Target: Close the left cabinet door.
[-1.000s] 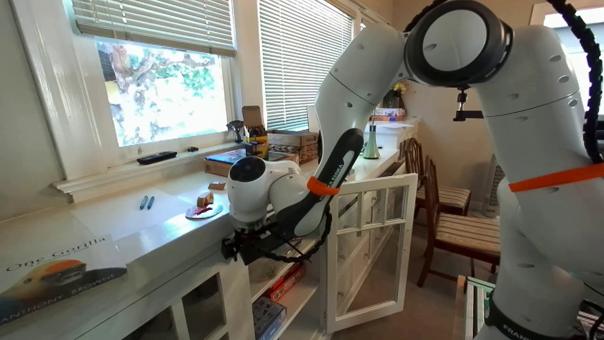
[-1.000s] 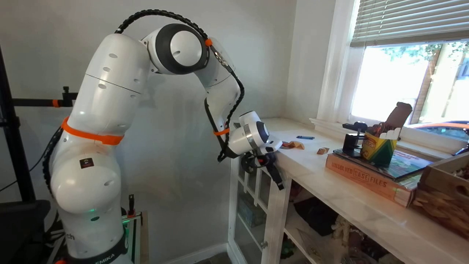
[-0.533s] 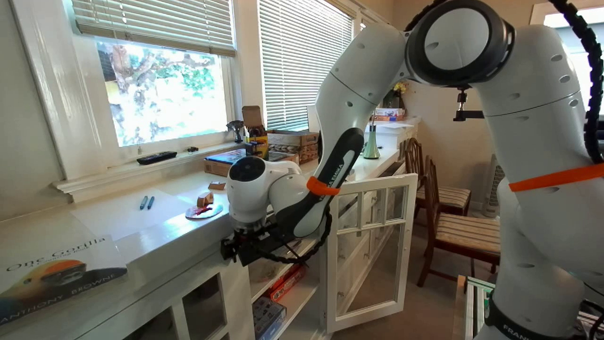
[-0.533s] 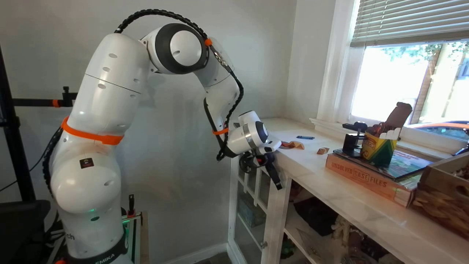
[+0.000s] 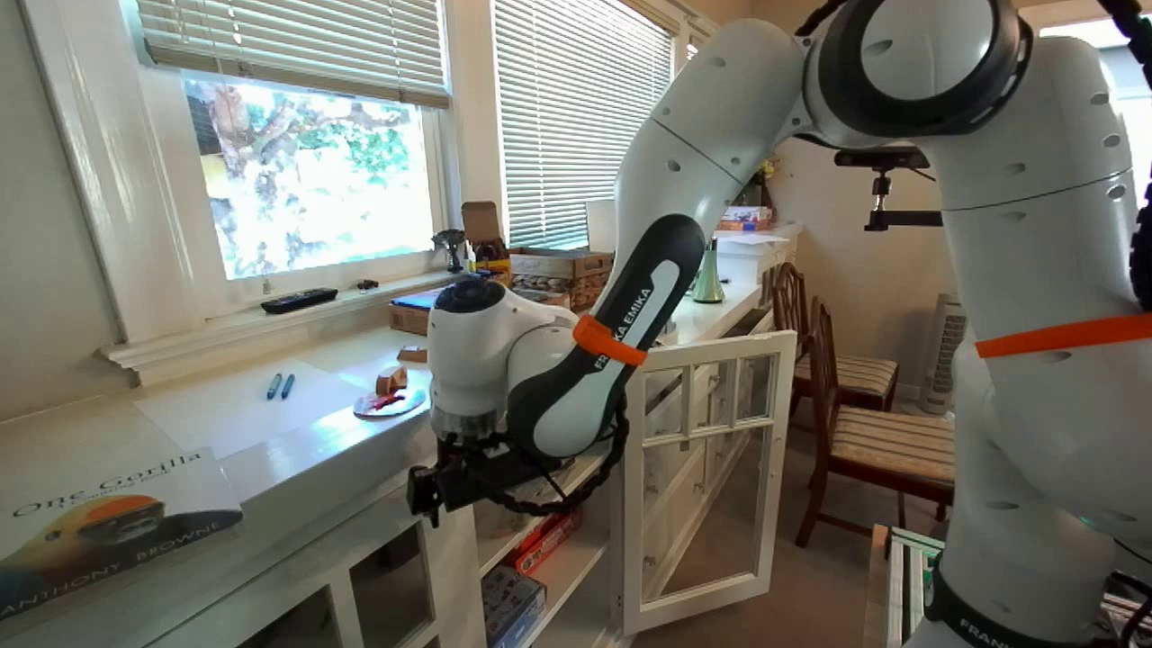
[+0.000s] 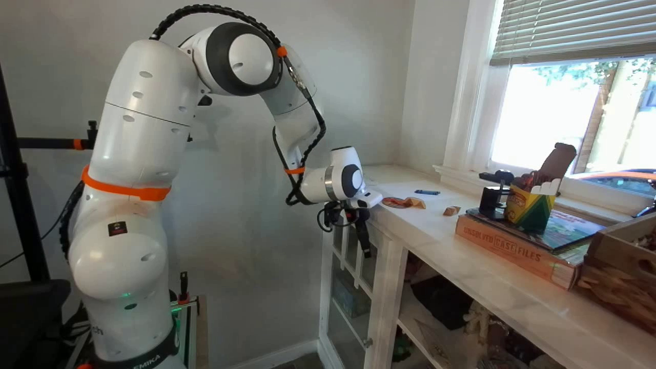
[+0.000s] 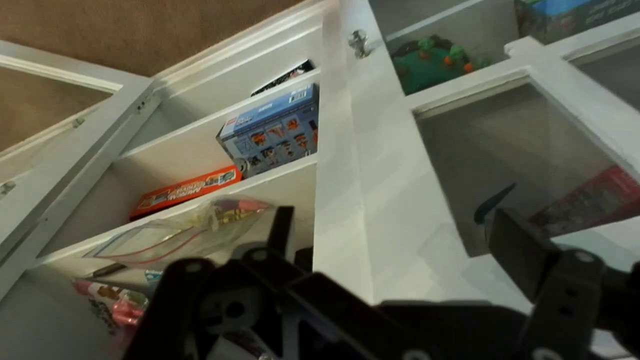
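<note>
The left cabinet door (image 5: 347, 598), white with glass panes, lies flush or nearly flush with the cabinet front. It also shows in an exterior view (image 6: 380, 277), with its knob (image 6: 368, 342) low on its free edge. In the wrist view its white frame (image 7: 392, 150) runs beside the cabinet's middle post. My gripper (image 5: 427, 506) hangs just below the counter edge, in front of the door's free side. In the wrist view the gripper's fingers (image 7: 392, 212) are wide apart with nothing between them. Contact with the door cannot be told.
The matching right-hand door (image 5: 632, 504) stands swung open. Shelves behind hold a blue box (image 7: 275, 132) and a red box (image 7: 185, 192). The white counter (image 5: 297, 468) above bears a book (image 5: 117, 531) and small objects. Chairs (image 5: 886, 441) stand beyond the open door.
My arm has pulled back from the cabinet and toward the wall side, and the wrist has turned more upright. The left cabinet door looks almost the same; the right door has not moved.
</note>
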`<state>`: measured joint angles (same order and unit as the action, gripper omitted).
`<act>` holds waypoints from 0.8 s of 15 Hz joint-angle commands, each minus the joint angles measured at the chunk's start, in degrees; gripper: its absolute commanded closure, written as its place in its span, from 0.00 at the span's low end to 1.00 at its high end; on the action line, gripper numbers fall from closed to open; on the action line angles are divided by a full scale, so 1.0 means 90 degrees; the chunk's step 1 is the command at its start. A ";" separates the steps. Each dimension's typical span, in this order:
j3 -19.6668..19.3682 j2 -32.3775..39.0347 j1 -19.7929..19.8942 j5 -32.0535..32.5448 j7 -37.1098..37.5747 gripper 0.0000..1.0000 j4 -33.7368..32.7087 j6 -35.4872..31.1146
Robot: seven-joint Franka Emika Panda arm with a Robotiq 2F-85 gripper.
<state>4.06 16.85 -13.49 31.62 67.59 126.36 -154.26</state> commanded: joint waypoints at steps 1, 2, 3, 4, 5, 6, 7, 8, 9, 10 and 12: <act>0.0631 -0.0563 0.0439 -0.1578 -0.1340 0.00 0.0525 0.0233; 0.0564 -0.0697 0.0309 -0.2162 -0.1869 0.00 0.0596 0.0317; 0.0687 -0.0820 0.0381 -0.2629 -0.2339 0.00 0.0639 0.0419; 0.0718 -0.0970 0.0363 -0.2978 -0.2709 0.00 0.0668 0.0620; 0.0724 -0.1104 0.0346 -0.3245 -0.3048 0.00 0.0680 0.0829; 0.0713 -0.1251 0.0323 -0.3449 -0.3333 0.00 0.0679 0.1080; 0.0728 -0.1371 0.0317 -0.3682 -0.3656 0.00 0.0688 0.1268; 0.0722 -0.1494 0.0315 -0.3862 -0.3946 0.00 0.0675 0.1475; 0.0723 -0.1608 0.0307 -0.4047 -0.4231 0.00 0.0658 0.1668; 0.0709 -0.1727 0.0295 -0.4148 -0.4432 0.00 0.0632 0.1901; 0.0688 -0.1939 0.0280 -0.4203 -0.4754 0.00 0.0612 0.2276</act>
<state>10.07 3.23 -11.14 -3.60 29.88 130.68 -138.49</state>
